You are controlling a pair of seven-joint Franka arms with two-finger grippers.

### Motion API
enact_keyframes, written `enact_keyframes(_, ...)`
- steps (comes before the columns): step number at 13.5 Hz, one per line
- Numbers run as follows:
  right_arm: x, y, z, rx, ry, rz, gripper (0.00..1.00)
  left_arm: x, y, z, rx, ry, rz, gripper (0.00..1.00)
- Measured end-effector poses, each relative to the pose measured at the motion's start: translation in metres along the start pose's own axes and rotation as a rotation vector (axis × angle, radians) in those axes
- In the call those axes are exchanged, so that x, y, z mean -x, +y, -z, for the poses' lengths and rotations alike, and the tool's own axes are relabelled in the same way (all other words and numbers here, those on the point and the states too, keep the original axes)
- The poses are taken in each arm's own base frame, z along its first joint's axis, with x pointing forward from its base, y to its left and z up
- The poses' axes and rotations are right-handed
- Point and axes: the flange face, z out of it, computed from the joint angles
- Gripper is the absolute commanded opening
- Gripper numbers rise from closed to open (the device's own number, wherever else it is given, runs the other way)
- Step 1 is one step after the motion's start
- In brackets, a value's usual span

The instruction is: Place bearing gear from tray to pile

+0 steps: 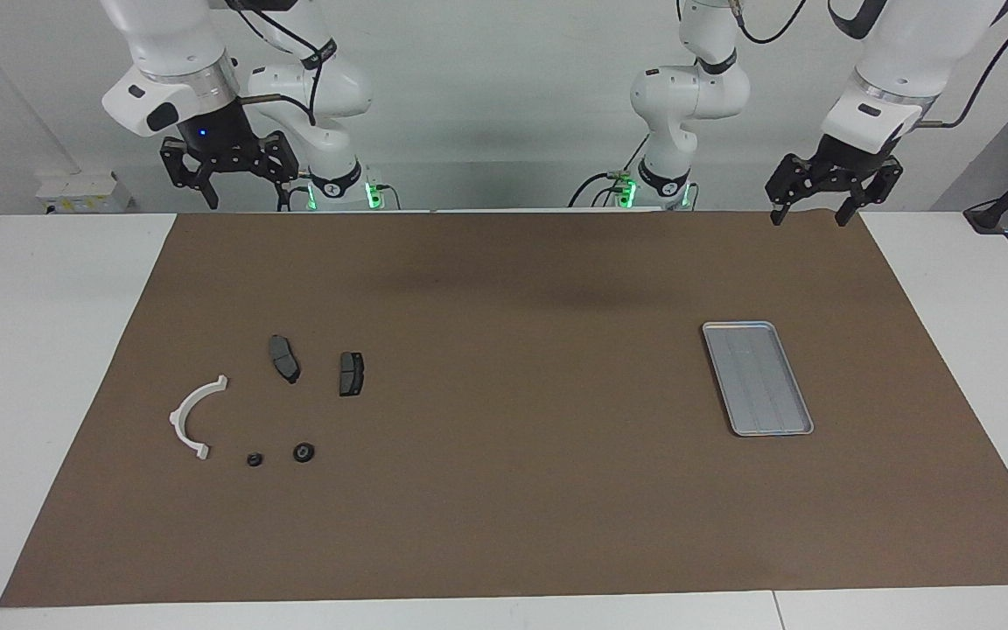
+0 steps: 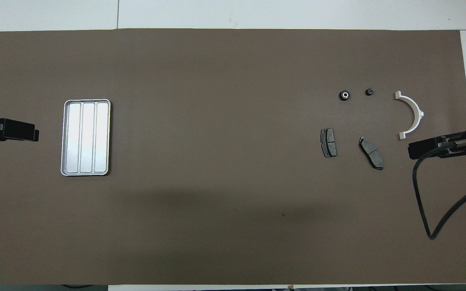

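Note:
The silver ridged tray (image 1: 758,378) (image 2: 85,137) lies bare on the brown mat toward the left arm's end. Toward the right arm's end is the pile: a white half-ring bracket (image 1: 192,417) (image 2: 413,115) and two dark brake pads (image 1: 284,358) (image 1: 351,374). A small black bearing gear with a pale centre (image 1: 304,451) (image 2: 344,95) rests on the mat beside the bracket, farther from the robots than the pads. My right gripper (image 1: 243,203) (image 2: 413,150) hangs open and holds nothing, high over the mat's right side. My left gripper (image 1: 808,214) (image 2: 34,135) waits open over the mat's left side.
A smaller black round part (image 1: 254,459) (image 2: 369,92) lies between the bearing gear and the bracket. The brown mat (image 1: 513,490) covers most of the white table. A black cable (image 2: 423,202) loops below the right wrist.

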Motion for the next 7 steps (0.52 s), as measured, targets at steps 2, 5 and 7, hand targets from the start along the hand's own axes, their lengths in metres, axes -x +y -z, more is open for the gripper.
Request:
enact_keyframes(2, 0.0000, -0.0025, -0.0011, 0.000, -0.002, 0.005, 1.00, 0.0000, 0.0000, 0.0000, 0.000, 0.000, 0.000, 1.00)
enact_keyframes(5, 0.0000, -0.0047, -0.0013, 0.000, -0.003, 0.009, 1.00, 0.0000, 0.0000, 0.0000, 0.000, 0.000, 0.000, 1.00)
enact_keyframes(7, 0.0000, -0.0048, -0.0013, 0.000, -0.003, 0.009, 1.00, 0.0000, 0.0000, 0.0000, 0.000, 0.000, 0.000, 1.00)
